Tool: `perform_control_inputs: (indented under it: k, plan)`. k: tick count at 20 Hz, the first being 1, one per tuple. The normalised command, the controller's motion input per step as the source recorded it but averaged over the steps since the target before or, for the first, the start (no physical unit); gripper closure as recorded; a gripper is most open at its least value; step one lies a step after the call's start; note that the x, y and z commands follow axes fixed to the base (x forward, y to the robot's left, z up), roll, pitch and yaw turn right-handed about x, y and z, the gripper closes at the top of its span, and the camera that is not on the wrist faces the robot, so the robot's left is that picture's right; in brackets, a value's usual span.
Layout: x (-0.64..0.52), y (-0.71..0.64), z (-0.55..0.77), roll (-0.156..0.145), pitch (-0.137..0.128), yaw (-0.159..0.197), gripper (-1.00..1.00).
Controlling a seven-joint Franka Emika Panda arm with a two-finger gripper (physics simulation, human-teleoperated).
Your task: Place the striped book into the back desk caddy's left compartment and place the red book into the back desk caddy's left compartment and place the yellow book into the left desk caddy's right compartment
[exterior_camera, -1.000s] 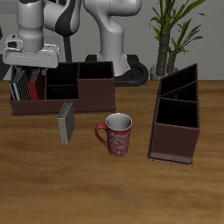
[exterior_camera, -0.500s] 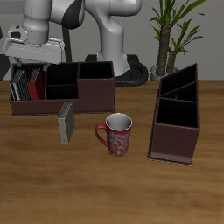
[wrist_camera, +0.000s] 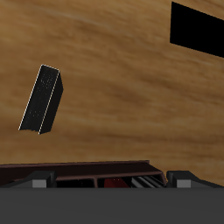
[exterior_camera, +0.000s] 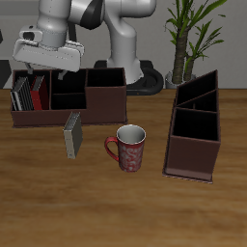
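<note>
The gripper has lifted up and away from the back desk caddy; it is open. The striped book and red book now stand inside its left compartment. The yellow book waits on the table just in front, so it comes next.

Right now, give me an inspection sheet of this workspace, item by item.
Surface: wooden table.
Job's things: striped book and red book upright in the back desk caddy, in its end section. Yellow book upright on the table before that caddy. Left desk caddy holds no book that shows.
Clutter: red-patterned mug near the yellow book.
Grippers: gripper above the back caddy; fingers open.
Cables: nothing seen.
Surroundings: potted plant behind the table.
</note>
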Motion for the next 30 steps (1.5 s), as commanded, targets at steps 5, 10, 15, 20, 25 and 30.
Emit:
perform_control_inputs:
  k: [5, 10, 15, 20, 25, 30]
  plan:
    - [0.49, 0.28, 0.12, 0.027, -0.008, -0.049, -1.0]
    - [0.36, 0.18, -0.06, 0.022, -0.001, -0.046, -1.0]
    - [0.25, 0.42, -0.35, 0.07, 0.036, -0.001, -1.0]
    - [0.13, 0.18, -0.23, 0.032, 0.027, -0.018, -1.0]
    - [0.04, 0.08, -0.24, 0.024, 0.004, -0.022, -1.0]
    - [0.02, -0.07, -0.37, 0.008, 0.027, -0.031, -1.0]
